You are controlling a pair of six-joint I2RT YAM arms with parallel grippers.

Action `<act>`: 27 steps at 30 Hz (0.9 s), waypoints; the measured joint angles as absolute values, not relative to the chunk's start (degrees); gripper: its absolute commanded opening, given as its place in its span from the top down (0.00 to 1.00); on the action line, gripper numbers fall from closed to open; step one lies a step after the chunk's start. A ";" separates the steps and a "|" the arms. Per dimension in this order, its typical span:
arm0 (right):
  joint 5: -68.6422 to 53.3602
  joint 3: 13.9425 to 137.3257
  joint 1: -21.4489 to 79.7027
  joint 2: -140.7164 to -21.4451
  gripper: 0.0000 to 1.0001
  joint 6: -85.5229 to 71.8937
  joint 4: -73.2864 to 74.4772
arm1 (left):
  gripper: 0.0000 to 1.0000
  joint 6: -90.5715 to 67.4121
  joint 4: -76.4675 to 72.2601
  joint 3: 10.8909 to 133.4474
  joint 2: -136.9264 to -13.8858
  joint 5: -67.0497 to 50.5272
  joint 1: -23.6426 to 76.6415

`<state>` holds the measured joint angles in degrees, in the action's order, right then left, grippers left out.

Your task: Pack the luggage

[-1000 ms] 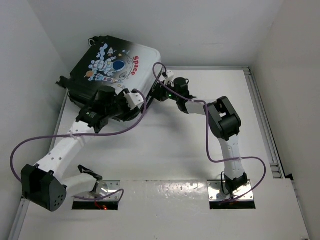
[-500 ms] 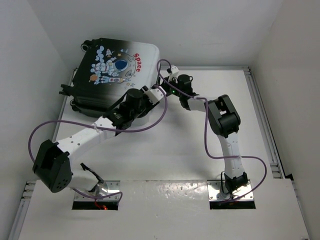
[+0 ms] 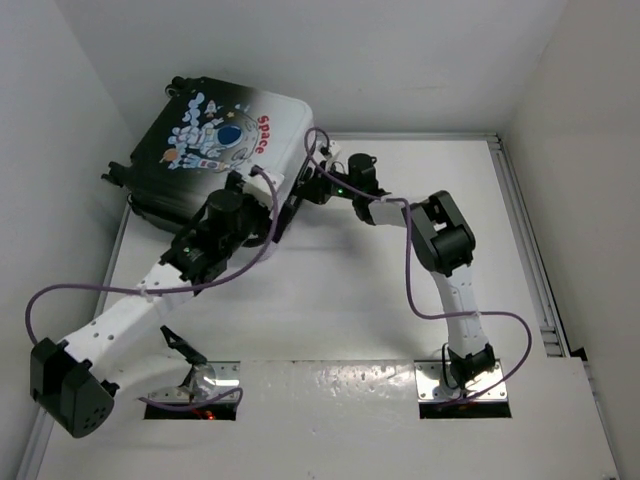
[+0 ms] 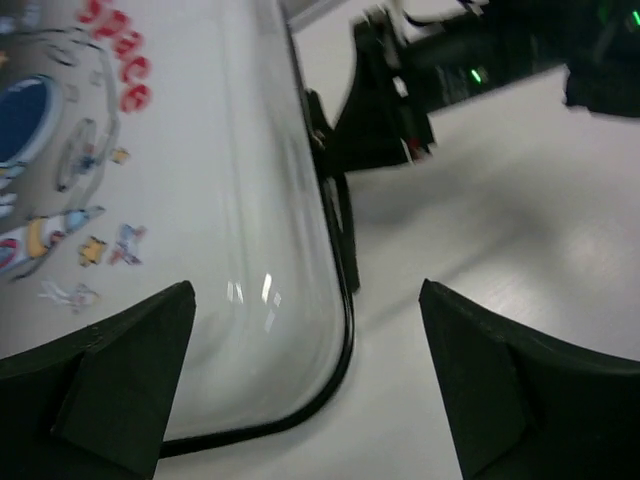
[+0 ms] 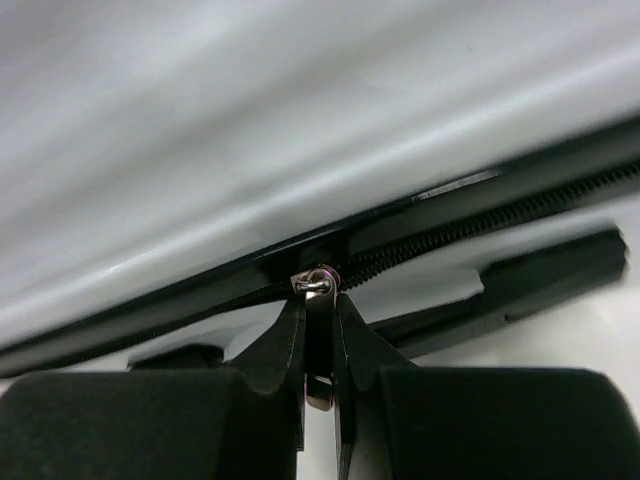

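Two claws attended the luggage point(image 3: 215, 150), which lay printed side up in the far left corner of the tabletop point(image 3: 350, 300). The right claw point(image 3: 302, 190) was closed on the small metal zipper pull point(image 5: 318, 300), pinching it between its black fingers at the case's right-hand edge. The left claw point(image 4: 305, 300) stood wide open, holding nothing, poised above the rounded near corner of the shell.

The likeliest trouble lay in that pinch. The pull was thin, smooth and bright, so a drag across the line of the zip teeth point(image 5: 450, 235) rather than along it could let the tab slip free or jam the slider. With the left claw off the shell, nothing appeared to brace the case. It lay flat, not on its black casters, so a hard tug might slide or turn it instead of running the zip. The purple cable point(image 3: 410, 270) looped close to the case and could catch on it.

The shell looked hard and glossy, throwing back highlights and fading from white to black under a cartoon astronaut and red lettering. A black trim line rounded its corner. The zip was a fine ribbed dark coil, and the tabletop was plain matte white.
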<state>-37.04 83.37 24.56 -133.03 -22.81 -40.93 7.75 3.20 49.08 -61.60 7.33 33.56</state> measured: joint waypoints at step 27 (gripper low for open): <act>-19.88 88.62 30.26 -133.69 1.00 -18.59 -32.77 | 0.29 20.34 38.00 53.71 -59.61 -11.20 25.06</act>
<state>-19.88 88.62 30.26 -133.69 -18.59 -32.77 20.34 38.00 53.71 -59.61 -11.20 25.06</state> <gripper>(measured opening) 0.091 0.756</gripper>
